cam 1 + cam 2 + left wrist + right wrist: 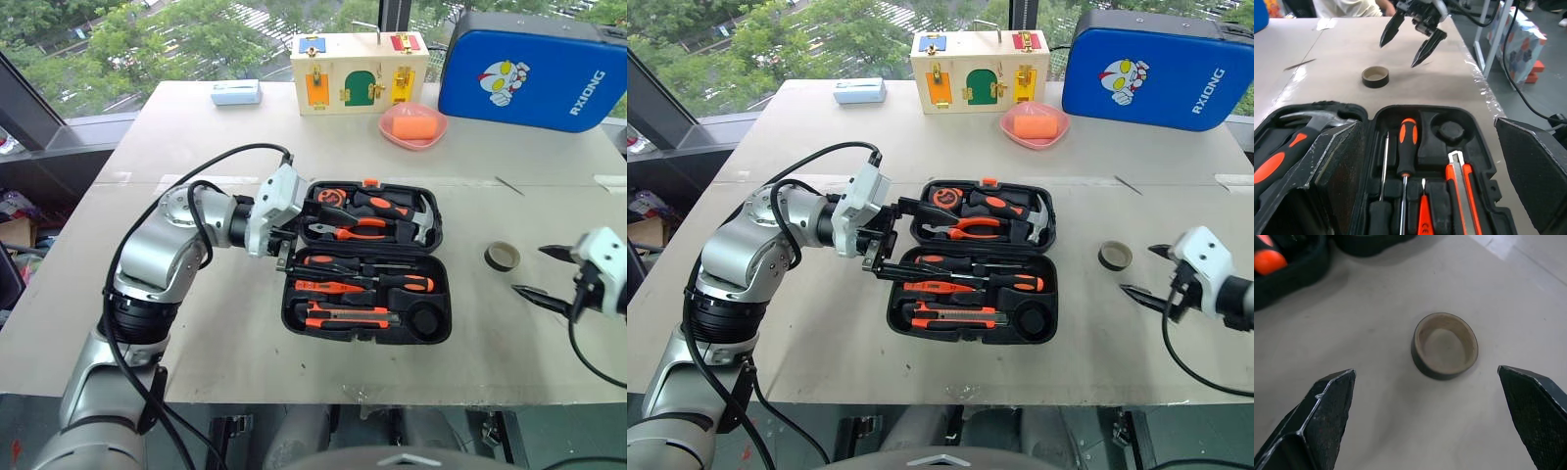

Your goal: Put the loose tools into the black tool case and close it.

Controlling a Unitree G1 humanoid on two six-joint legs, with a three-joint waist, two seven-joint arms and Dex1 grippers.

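Left eye view: a pale bench [245, 323] fills the middle of the frame; at its centre lies the black tool case [367, 262], open flat, its two halves stacked one above the other in the picture; the upper half holds the orange-handled pliers [351, 231] and a hammer [409, 213]; the lower half holds two long screwdrivers [364, 281] and, along its bottom edge, the utility knife [348, 317]; the left hand [285, 250] sits at the case's left edge near the hinge, fingers spread wide, holding nothing; the dark tape roll [503, 256] lies on the bench at centre right, well apart from the case; the right hand [541, 272] hovers just right of the roll, fingers wide apart and empty; along the top of the frame stand a wooden latch box [359, 70], a pink dish [412, 127] and a blue padded case [534, 69].

Left wrist view: the left hand's two fingers [1533, 171] stand wide apart over the open case; the roll lies beyond it, upper centre, with the right hand above it.

Right wrist view: the roll sits at centre on the bare bench, between the right hand's widely parted fingers [1322, 416] but touching neither.
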